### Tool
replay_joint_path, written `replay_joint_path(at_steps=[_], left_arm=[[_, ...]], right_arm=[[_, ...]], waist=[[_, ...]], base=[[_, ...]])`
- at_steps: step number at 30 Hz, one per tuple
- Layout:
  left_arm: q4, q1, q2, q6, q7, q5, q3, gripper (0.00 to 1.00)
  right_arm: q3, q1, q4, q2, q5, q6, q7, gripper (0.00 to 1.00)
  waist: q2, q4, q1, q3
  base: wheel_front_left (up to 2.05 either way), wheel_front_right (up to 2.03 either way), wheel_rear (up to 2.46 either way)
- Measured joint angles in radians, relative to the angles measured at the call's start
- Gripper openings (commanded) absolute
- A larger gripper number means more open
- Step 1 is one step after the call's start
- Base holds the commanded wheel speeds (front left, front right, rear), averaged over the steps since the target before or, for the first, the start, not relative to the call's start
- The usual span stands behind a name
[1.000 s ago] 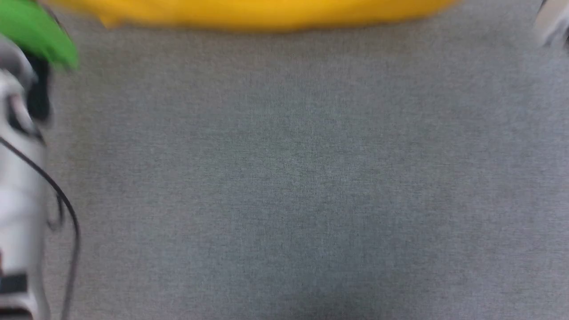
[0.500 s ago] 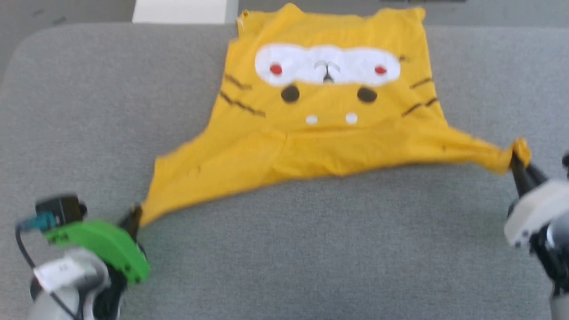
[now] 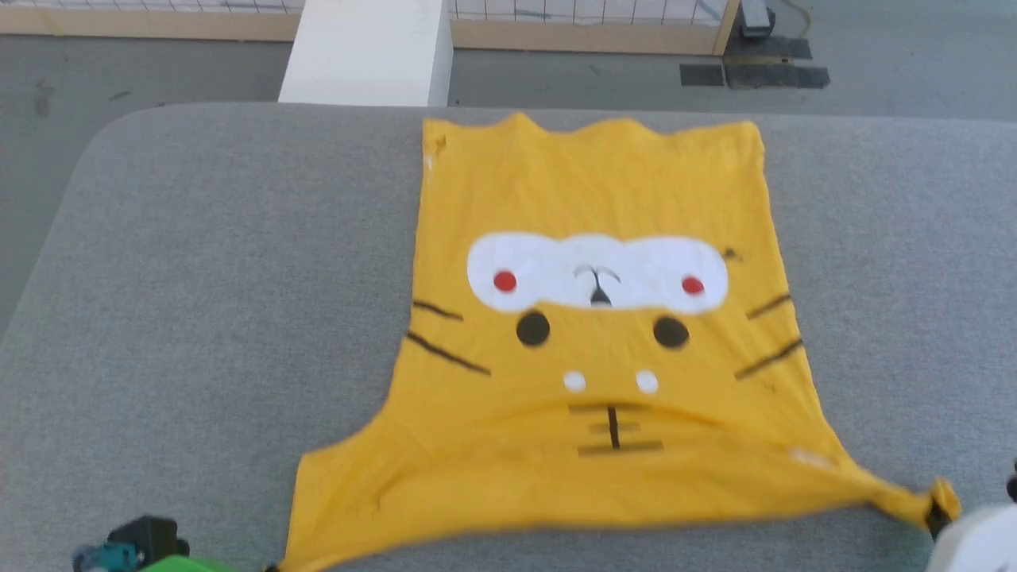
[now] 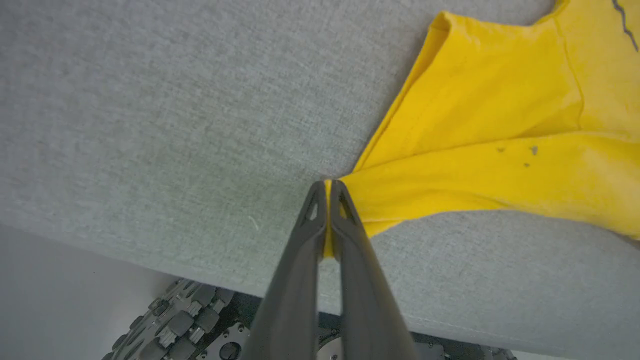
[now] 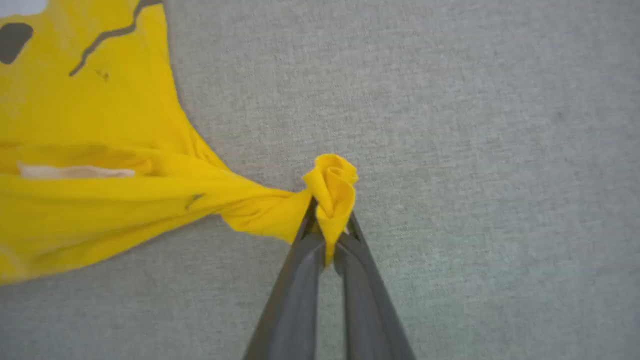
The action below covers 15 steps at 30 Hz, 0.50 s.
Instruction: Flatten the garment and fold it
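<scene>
There is one garment [image 3: 596,349], a bright yellow T-shirt, and it lies flat on one big grey padded table [image 3: 199,278]. Two grippers hold it, one at each near corner. The left gripper [image 4: 327,187] has its two dark fingers [image 4: 300,260] pressed tight together on one thin yellow corner, and from its tips the shirt spreads away up and to its right side. The right gripper [image 5: 327,220] has its two fingers pinched on one little rolled-up bunch of yellow cloth, and from its tips the shirt runs off to its left side. The near edge of the shirt is pulled into a long line between the two grippers. Farther out from both grippers is the picture on the shirt: one wide white patch [image 3: 596,272] with two red dots [image 3: 504,280] in it, two round black dots [image 3: 532,328], two small white spots [image 3: 574,382], and two thin black lines [image 3: 445,352] on each side. Past the far end of the table stands one white block [image 3: 365,52] on the floor.
</scene>
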Motion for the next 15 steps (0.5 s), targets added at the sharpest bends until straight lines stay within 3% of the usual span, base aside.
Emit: replay_joint_path(at_steps=[6,12,13,14,15], left_arm=[[0.032,0.021,-0.005,0.015,-0.019,0.006,-0.006,0.00],[0.051,0.012,-0.044,0.012,-0.073,0.015,-0.020,0.00],[0.055,0.010,-0.052,0.009,-0.081,0.015,-0.021,0.00],[0.057,0.009,-0.057,0.004,-0.087,0.015,-0.024,0.00],[0.059,0.007,-0.060,0.001,-0.090,0.015,-0.025,0.00]], right_arm=[[-0.037,0.048,0.015,0.004,0.012,0.000,0.095,0.00],[-0.016,0.048,0.054,-0.003,0.053,0.000,0.089,0.00],[-0.013,0.048,0.058,-0.004,0.057,0.000,0.083,0.17],[-0.009,0.048,0.061,-0.005,0.058,-0.001,0.076,0.49],[-0.006,0.048,0.061,-0.005,0.058,-0.001,0.070,1.00]], waist=[[0.0000,0.001,0.0000,-0.014],[-0.0001,0.002,0.0000,-0.013],[0.0000,0.003,0.0000,-0.013],[0.0000,0.003,0.0000,-0.013],[0.0000,0.004,0.0000,-0.014]], base=[[0.00,0.00,0.00],[0.00,0.00,0.00],[0.00,0.00,0.00],[0.00,0.00,0.00],[0.00,0.00,0.00]])
